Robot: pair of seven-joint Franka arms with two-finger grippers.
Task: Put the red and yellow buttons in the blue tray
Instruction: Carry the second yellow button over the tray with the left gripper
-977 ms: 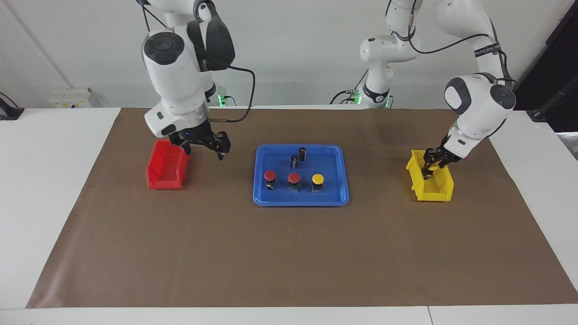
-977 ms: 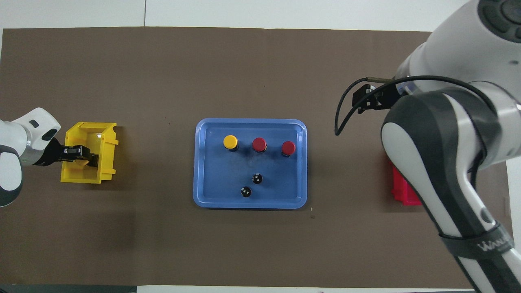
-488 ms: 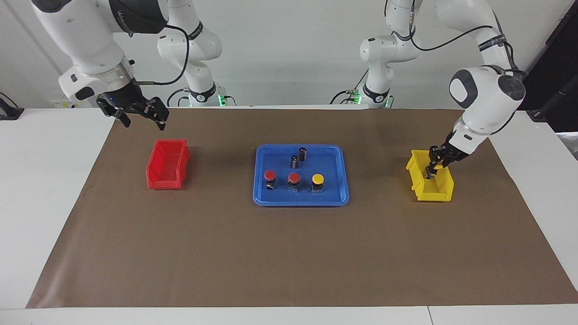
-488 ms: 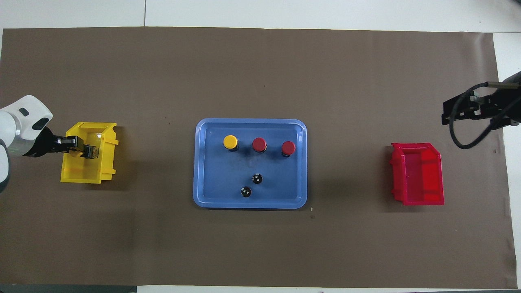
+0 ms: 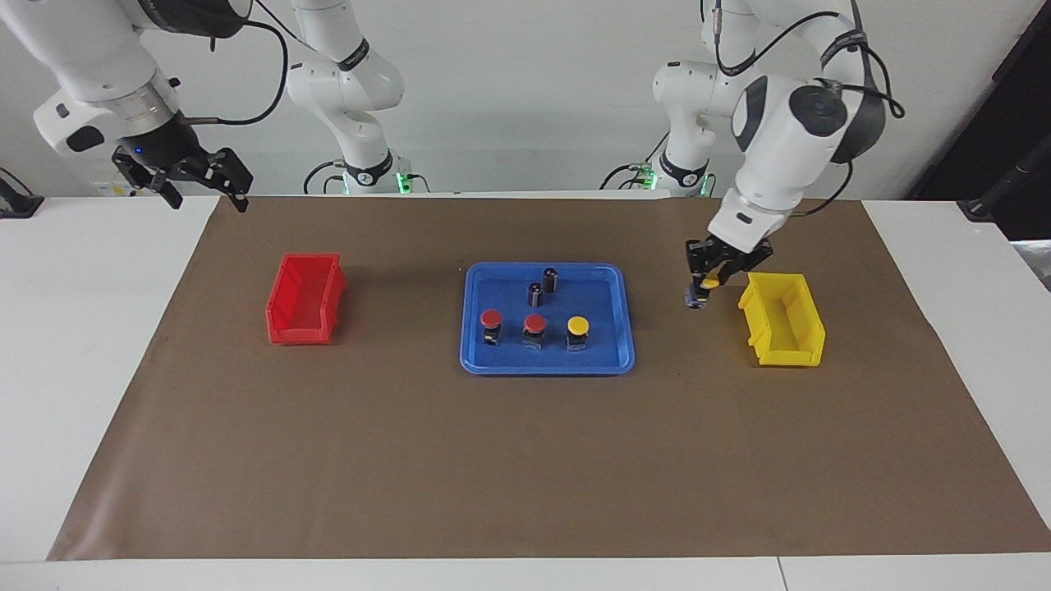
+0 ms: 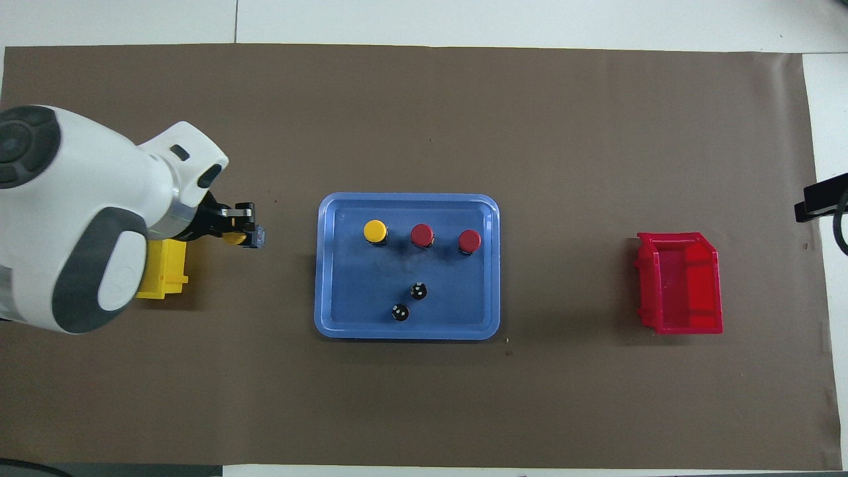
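**Last yellow button in transit, left gripper**

The fourth button [image 5: 703, 289] is a yellow mushroom cap on a blocky base, held in the air over the brown mat [image 5: 525, 460], between the yellow bin [image 5: 782, 321] and the blue tray [image 5: 622, 328]. I judge it light and rigid, hard plastic, not fragile. The domed cap looks slick and would roll out of a pinch, so I take the square base as the right place to hold: flat sides, good for two fingers.

The left gripper [image 5: 704, 283] is closed on this button, jaws narrow, pointing down and toward the tray. In the overhead view the button [image 6: 240, 236] lies tilted in the grip, cap toward the wrist and base outward, so I expect it may land on its side unless I level it first.

Already in the tray: one yellow button [image 5: 578, 332] and two red buttons [image 5: 491, 325] [image 5: 534, 329] in a row, upright, apart from each other. Two dark cylinders [image 5: 543, 286] stand nearer the robots in the same tray. There is bare floor beside the yellow one toward the left arm's end.

The right gripper [image 5: 199, 180] waits, jaws spread and holding nothing, raised over the mat's corner at the right arm's end. The red bin [image 5: 305, 297] looks empty.
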